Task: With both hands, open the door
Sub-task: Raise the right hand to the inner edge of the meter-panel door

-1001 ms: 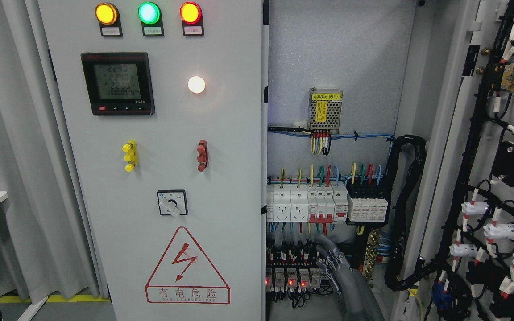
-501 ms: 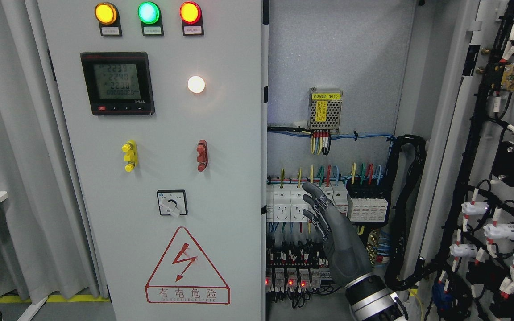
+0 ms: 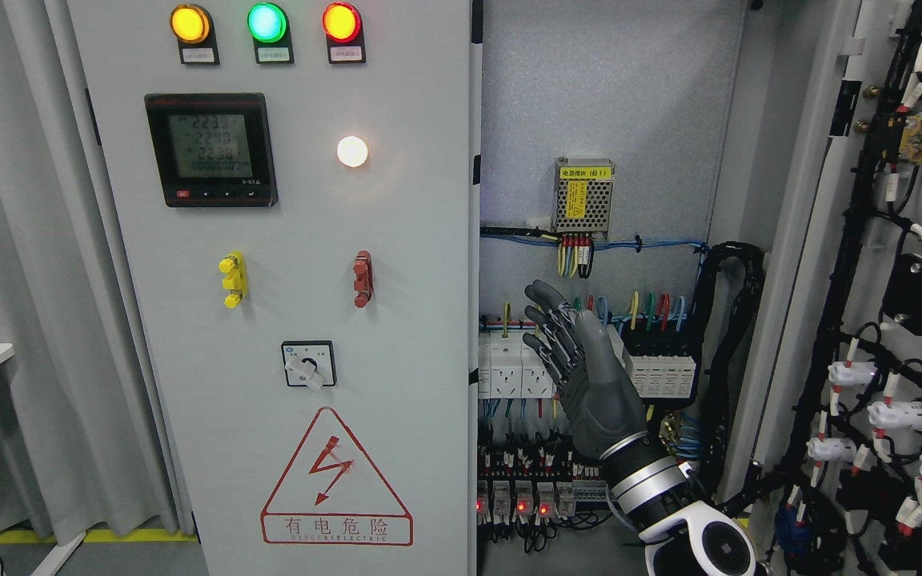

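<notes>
The right hand [image 3: 581, 360] stands higher inside the open electrical cabinet than half a second ago, when its fingertips reached only the row of white breakers [image 3: 549, 366]; a second ago it was lower still in the cabinet. Its arm enters from the lower right, more of the silver wrist and white forearm now showing. The fingers [image 3: 547, 312] are extended and slightly spread, holding nothing, their tips level with the coloured wires above the breakers. The left door [image 3: 285, 288], closed and facing the camera, carries three lit indicator lamps, a digital meter [image 3: 211, 150], a yellow latch [image 3: 232, 280], a red latch [image 3: 362, 278], a rotary switch and a red warning triangle. Its right edge runs just left of the hand, a narrow gap between the two. The right door [image 3: 893, 320] is swung wide, its wired inner face showing at the frame's right, leaving open room between the hand and that door. The left hand is out of view.
</notes>
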Controlling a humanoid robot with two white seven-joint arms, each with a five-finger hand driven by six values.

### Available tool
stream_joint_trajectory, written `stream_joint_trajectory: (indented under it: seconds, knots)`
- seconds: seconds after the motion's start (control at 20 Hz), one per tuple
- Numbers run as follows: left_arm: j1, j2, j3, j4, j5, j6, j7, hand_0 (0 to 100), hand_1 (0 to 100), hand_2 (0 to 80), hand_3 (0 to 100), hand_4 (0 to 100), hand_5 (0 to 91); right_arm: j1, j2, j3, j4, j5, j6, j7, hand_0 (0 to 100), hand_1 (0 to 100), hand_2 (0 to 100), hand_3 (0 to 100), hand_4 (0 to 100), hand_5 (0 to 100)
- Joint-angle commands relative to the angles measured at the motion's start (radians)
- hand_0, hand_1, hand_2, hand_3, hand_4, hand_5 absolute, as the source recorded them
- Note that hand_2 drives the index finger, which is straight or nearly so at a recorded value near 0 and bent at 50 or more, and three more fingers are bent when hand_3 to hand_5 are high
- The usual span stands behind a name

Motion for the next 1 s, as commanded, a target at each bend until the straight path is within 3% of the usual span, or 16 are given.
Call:
stream_joint_trajectory:
  seconds: [0.0,0.2,0.85,0.95]
  knots:
    - [-0.007,0.016,-0.003,-0.001,-0.001,0.005,0.010,29,0,2.8,3,3,0.0,-0.061,0.009,0.041,0.126,-0.038,0.001,0.000,22,0,0,0,0,0]
    - [-0.007,0.018,0.001,-0.001,-0.001,0.007,0.012,29,0,2.8,3,3,0.0,-0.095,0.009,0.056,0.150,-0.038,0.002,0.041,22,0,0,0,0,0]
    - [-0.007,0.018,0.003,-0.001,0.000,0.005,0.014,29,0,2.8,3,3,0.0,-0.167,0.009,0.055,0.221,-0.124,0.012,0.048,22,0,0,0,0,0]
    - [-0.007,0.018,0.003,-0.001,-0.001,0.005,0.014,29,0,2.8,3,3,0.0,-0.172,0.009,0.055,0.221,-0.124,0.013,0.078,22,0,0,0,0,0]
